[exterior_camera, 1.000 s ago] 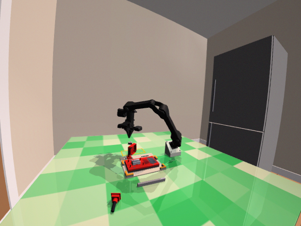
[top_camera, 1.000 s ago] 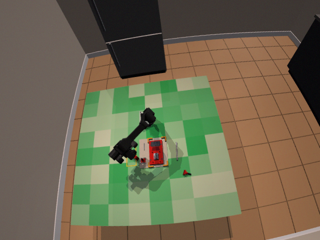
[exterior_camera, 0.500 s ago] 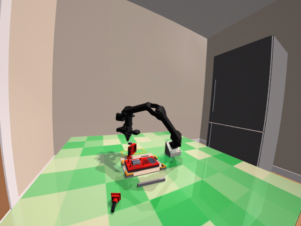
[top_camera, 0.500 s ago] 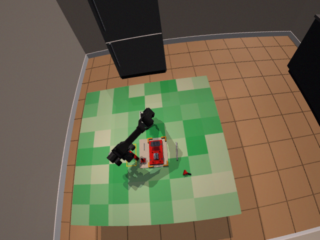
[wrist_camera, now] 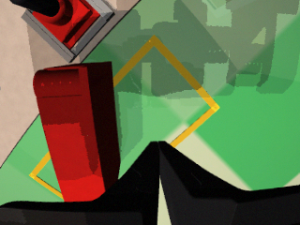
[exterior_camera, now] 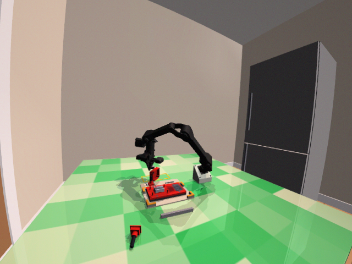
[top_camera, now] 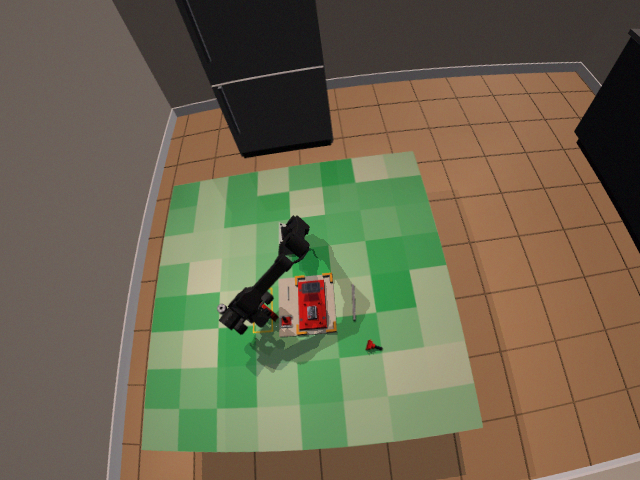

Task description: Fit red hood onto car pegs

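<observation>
Beneath and just to one side of the closed, empty jaws of the gripper (exterior_camera: pixel 149 168) (wrist_camera: pixel 158 142), the red hood (top_camera: pixel 273 314) (exterior_camera: pixel 154 174) (wrist_camera: pixel 75 141) stands tipped up on its edge, inside or over the yellow outline (top_camera: pixel 263 332) (exterior_camera: pixel 155 179) (wrist_camera: pixel 187 126) on the green checkered table (top_camera: pixel 320 418) (exterior_camera: pixel 93 227) (wrist_camera: pixel 253 141). Whether the fingertips touch it, I cannot tell. Near the jaws, past the hood, a red socket piece with a black shaft (wrist_camera: pixel 75 16) sits in a grey square holder (wrist_camera: pixel 107 18). Farther from them, the red car chassis (top_camera: pixel 312 297) (exterior_camera: pixel 168 192) lies in its orange-cornered jig (top_camera: pixel 331 327) (exterior_camera: pixel 151 203), the grey engine block (top_camera: pixel 312 312) (exterior_camera: pixel 158 188) on its deck. Beyond the jig lie a grey bar (top_camera: pixel 354 302) (exterior_camera: pixel 176 212) and, well apart from the jaws, a red-headed piece with a black shaft (top_camera: pixel 371 345) (exterior_camera: pixel 135 230).
</observation>
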